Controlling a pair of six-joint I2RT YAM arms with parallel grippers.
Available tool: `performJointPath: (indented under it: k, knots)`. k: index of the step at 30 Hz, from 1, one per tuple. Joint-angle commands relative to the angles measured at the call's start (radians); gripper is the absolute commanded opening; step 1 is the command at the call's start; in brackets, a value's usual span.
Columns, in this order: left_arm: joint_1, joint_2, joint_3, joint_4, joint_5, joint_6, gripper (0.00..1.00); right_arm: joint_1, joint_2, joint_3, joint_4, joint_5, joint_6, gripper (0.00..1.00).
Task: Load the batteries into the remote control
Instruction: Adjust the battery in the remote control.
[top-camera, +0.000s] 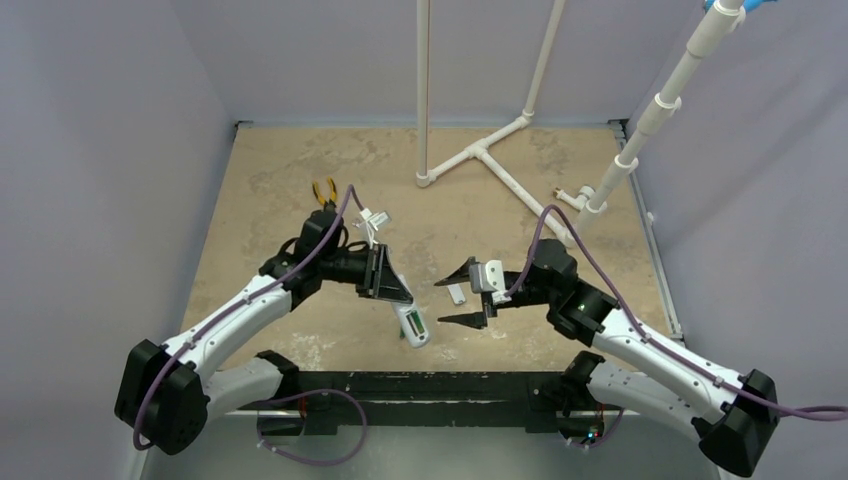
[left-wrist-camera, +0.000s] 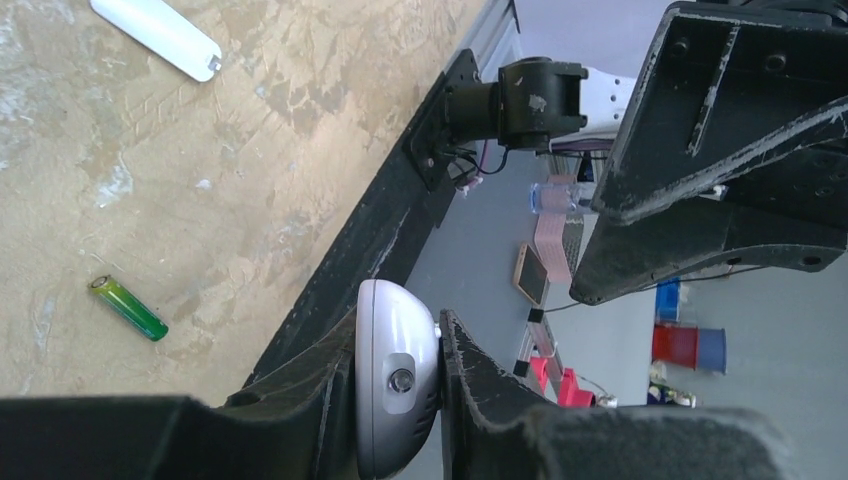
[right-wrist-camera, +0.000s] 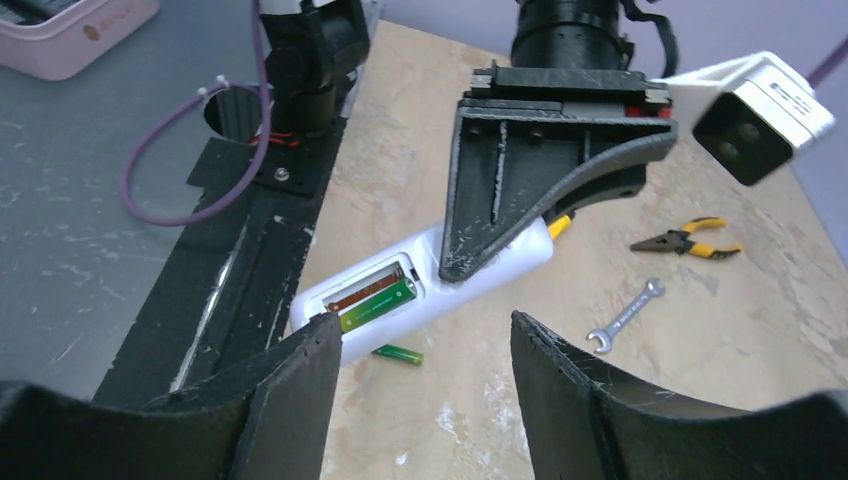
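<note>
Two batteries show, both green fading to yellow, with no print that can be read. One battery (right-wrist-camera: 378, 298) lies in the open compartment of the remote control (right-wrist-camera: 430, 280). The other battery (right-wrist-camera: 398, 354) lies loose on the table (top-camera: 260, 170), just beside the remote.

The left fingers (right-wrist-camera: 520, 170) are clamped tight on the remote control's far end, holding it over the near part of the table by the black rail (top-camera: 430, 385). The right fingers (right-wrist-camera: 300, 390) stand well apart in front of the compartment and hold nothing.

A pink case (right-wrist-camera: 70, 30) on the grey floor bears a small mark, too blurred to read. A label on the white camera block (right-wrist-camera: 765, 110) is just as unreadable.

The table is a mottled sandy tan with pale scuffs. On it lie a flat white plastic piece (left-wrist-camera: 160, 35), yellow-handled pliers (right-wrist-camera: 690, 238) and a silver wrench (right-wrist-camera: 625, 315). A frame of white pipes (top-camera: 480, 155) stands at the back. Pale lavender walls enclose the table on three sides.
</note>
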Motion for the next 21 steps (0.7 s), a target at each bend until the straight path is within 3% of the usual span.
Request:
performJointPath:
  k: [1,7,15,21]
  knots:
    - [-0.022,0.023,0.057,-0.003,0.06,0.048,0.0,0.0,0.028,0.02,0.026,-0.133,-0.064,0.58]
    - [-0.056,0.057,0.074,0.009,0.066,0.043,0.0,0.001,0.081,0.017,0.045,-0.183,-0.106,0.51]
    - [-0.077,0.099,0.094,0.052,0.105,0.026,0.0,0.005,0.054,-0.032,0.115,-0.202,-0.114,0.56]
    - [-0.083,0.115,0.103,0.068,0.117,0.015,0.0,0.005,0.068,-0.034,0.118,-0.236,-0.126,0.45]
